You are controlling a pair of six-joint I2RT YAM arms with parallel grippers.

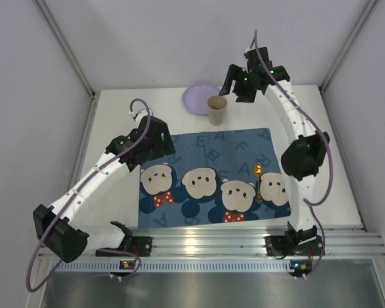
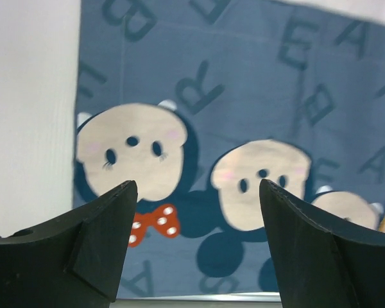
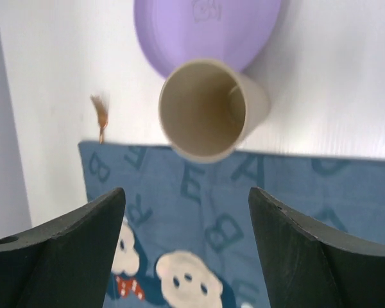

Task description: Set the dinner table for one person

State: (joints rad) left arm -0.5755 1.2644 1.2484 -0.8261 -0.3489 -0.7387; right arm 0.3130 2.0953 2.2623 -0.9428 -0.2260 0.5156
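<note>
I find the setting partly done: the spoon point(image 1: 258, 183) lies on the mat point(image 1: 205, 151) by the near edge of the dinner table point(image 1: 115, 115), plate point(image 1: 199, 98) and cup point(image 1: 217, 110) sit unplaced at the far edge, and left gripper point(image 2: 197, 186) and right gripper point(image 3: 186, 192) are spread wide, holding nothing.

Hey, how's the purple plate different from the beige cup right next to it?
The plate is lilac; the cup is beige. The plate lies flat, low and wide; the cup stands upright, taller and narrower, mouth up. The plate sits farther back; the cup is nearer the blue mat. Both rest on the white dinner table, off the mat, and neither is held.
</note>
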